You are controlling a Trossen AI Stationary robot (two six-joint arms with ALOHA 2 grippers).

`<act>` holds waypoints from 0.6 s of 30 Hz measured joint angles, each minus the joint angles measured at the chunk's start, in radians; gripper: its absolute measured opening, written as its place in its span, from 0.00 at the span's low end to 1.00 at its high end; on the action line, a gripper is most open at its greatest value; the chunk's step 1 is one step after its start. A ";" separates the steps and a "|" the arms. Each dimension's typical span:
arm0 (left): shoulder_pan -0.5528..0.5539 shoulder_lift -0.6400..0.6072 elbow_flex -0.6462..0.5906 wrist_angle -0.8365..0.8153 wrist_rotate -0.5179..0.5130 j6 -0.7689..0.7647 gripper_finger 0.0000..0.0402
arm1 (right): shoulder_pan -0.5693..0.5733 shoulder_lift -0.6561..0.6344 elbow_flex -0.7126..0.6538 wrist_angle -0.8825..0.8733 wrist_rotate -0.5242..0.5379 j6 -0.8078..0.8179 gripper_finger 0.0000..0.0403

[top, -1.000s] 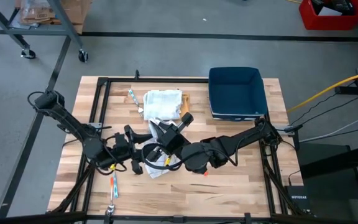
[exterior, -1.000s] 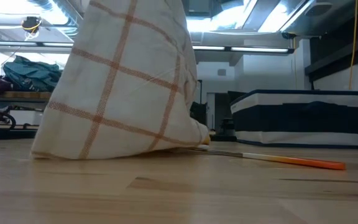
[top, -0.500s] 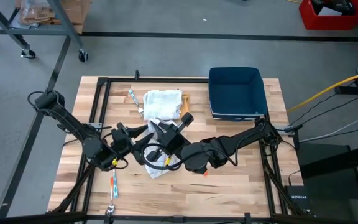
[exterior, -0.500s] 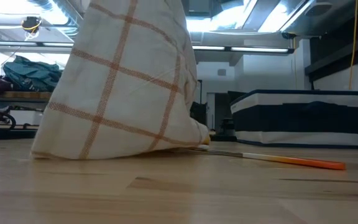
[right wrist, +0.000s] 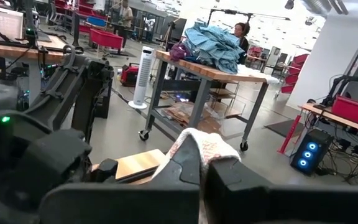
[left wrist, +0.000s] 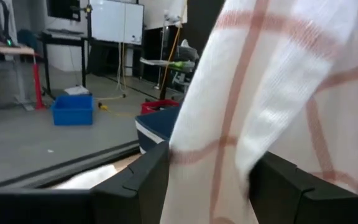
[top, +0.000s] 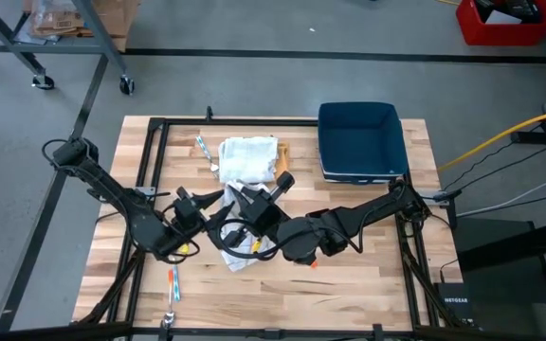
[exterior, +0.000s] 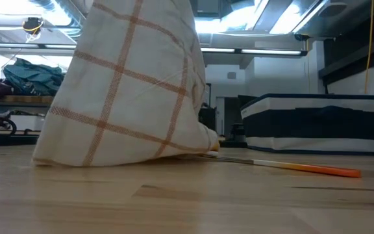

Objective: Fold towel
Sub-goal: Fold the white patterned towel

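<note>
A white towel with orange checks hangs between my two grippers above the table's middle. Its lower end rests crumpled on the wooden table. My right gripper, pointing level toward the table's left, is shut on the towel's top. My left gripper stands open and level just left of it, with the hanging towel running down between its two fingers. A second, folded towel lies flat toward the far edge. My left gripper has the hanging cloth between its open fingers; whether they touch it I cannot tell. My right gripper pinches a bunched fold at the towel's top between its two fingers, coming level from the table's right. The towel hangs below it, and its bottom lies on the table.
A dark blue bin stands at the far right. A piece of cutlery with an orange handle lies on the table beside the towel. Another piece of cutlery lies near the front left, and one more lies left of the folded towel.
My left gripper has swung its fingers from the near side toward the far edge, turning at the wrist, and now stands level around the hanging towel. The towel and my right gripper have kept still.
</note>
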 joint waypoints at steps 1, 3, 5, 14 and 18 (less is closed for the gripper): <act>0.000 0.000 0.000 -0.027 0.000 -0.038 0.45 | 0.000 0.000 0.000 0.001 -0.007 0.000 0.00; 0.000 0.000 0.000 -0.083 0.000 -0.126 0.45 | 0.000 0.000 0.000 0.005 -0.027 0.000 0.00; 0.000 0.000 0.000 -0.137 0.000 -0.206 0.45 | 0.000 0.000 0.000 0.019 -0.041 0.000 0.00; 0.000 0.000 0.000 -0.336 0.025 -0.486 0.45 | 0.000 0.000 0.000 0.033 -0.056 0.000 0.00; 0.000 0.000 0.000 -0.405 0.027 -0.562 0.45 | 0.000 0.000 0.000 0.062 -0.077 0.000 0.00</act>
